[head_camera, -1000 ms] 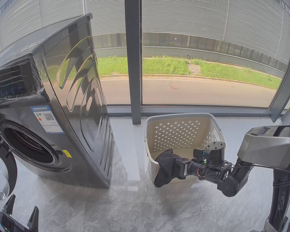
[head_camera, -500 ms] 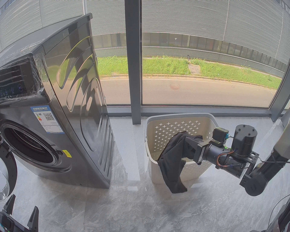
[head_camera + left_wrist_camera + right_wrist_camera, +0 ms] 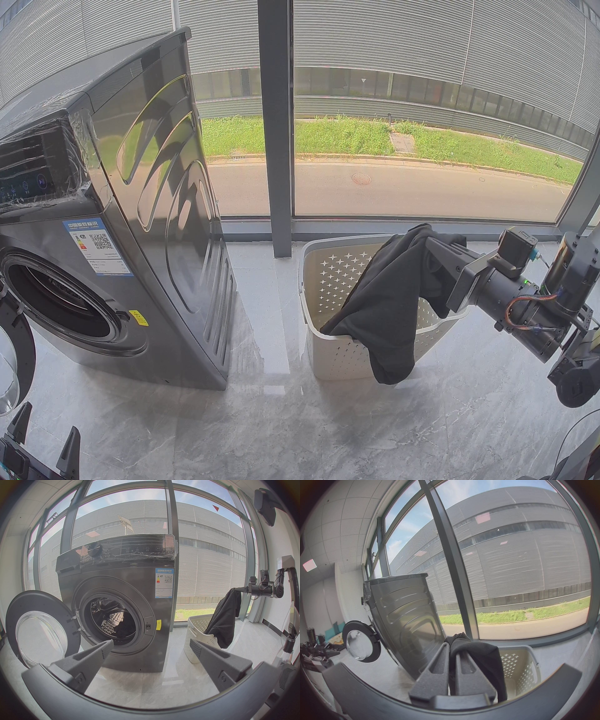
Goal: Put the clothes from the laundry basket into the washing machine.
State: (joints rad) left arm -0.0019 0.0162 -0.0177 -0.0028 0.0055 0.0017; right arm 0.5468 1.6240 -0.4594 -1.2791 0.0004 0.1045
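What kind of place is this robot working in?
Probably a laundry corner of a modern building, maybe a test room: a front-loading washing machine with its door open, a white laundry basket on the stone-look floor, and floor-to-ceiling windows.

The right arm is stretched out level toward the left, and the right gripper is pressed together on a black garment. The left gripper is held low, its fingers spread wide apart.

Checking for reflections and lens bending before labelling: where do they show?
Head view: the grey metal washing machine mirrors the green lawn on its side; the glossy marble floor reflects window light. Both wrist views: straight window frames look curved.
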